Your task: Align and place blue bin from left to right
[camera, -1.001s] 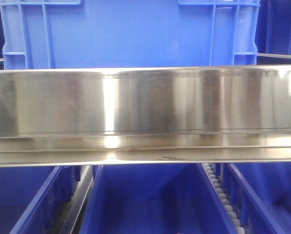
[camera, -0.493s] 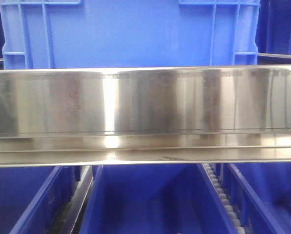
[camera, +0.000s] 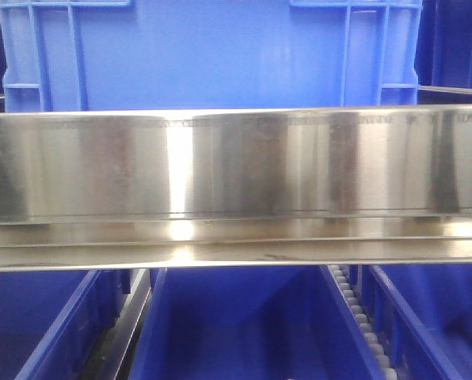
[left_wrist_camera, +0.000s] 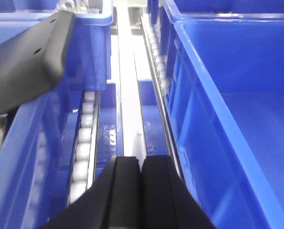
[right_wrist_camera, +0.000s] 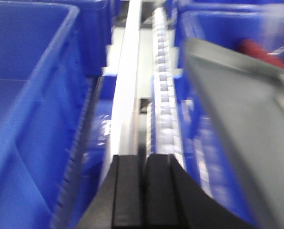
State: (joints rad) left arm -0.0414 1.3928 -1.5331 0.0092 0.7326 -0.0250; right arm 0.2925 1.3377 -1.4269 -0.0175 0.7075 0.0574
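Hovering above a roller track (left_wrist_camera: 82, 143), my left fingers (left_wrist_camera: 125, 179) are pressed together, holding nothing. My right fingers (right_wrist_camera: 127, 186) are likewise closed and empty above a second roller track (right_wrist_camera: 163, 105). The blue bin (camera: 212, 55) stands upright on the upper level, just behind the steel rail (camera: 236, 166), roughly centred in the front view.

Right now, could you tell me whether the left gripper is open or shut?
Shut. In the left wrist view, the left gripper has its two black fingers pressed together, with nothing between them.
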